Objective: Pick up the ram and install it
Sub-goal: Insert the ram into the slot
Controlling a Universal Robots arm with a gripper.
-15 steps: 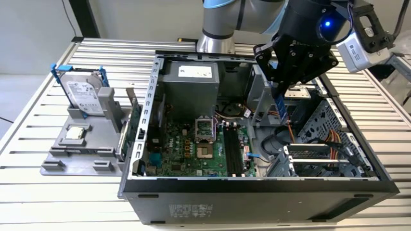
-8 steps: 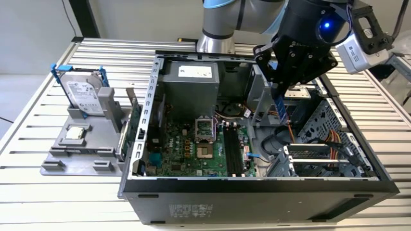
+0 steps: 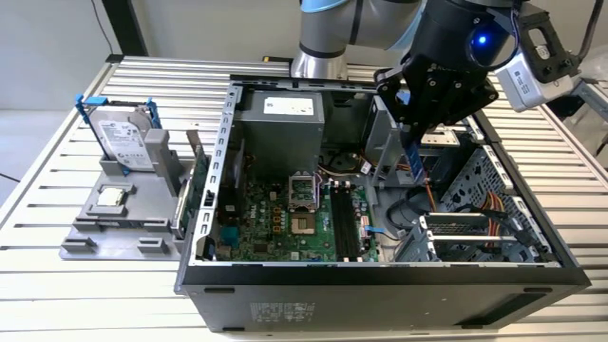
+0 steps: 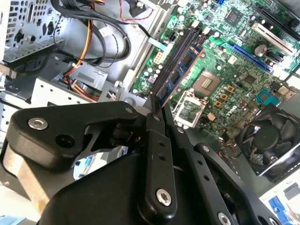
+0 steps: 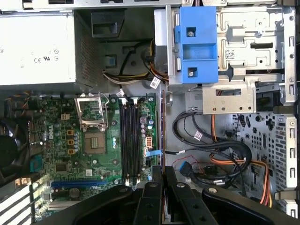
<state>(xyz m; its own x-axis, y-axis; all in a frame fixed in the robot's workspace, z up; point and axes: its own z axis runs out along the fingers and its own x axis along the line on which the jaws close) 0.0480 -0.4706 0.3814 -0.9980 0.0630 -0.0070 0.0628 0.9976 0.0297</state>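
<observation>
Pincer [image 4: 157,105] clamps the ram [image 4: 180,70] edge-on off to one side of the memory slots [image 5: 130,140]; any tilt could jam it against a slot wall.

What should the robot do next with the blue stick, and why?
Probably carry it sideways toward the exterior view's left. The gripper holds the ram upright above the open case, still off to one side of the empty black memory slots.
</observation>
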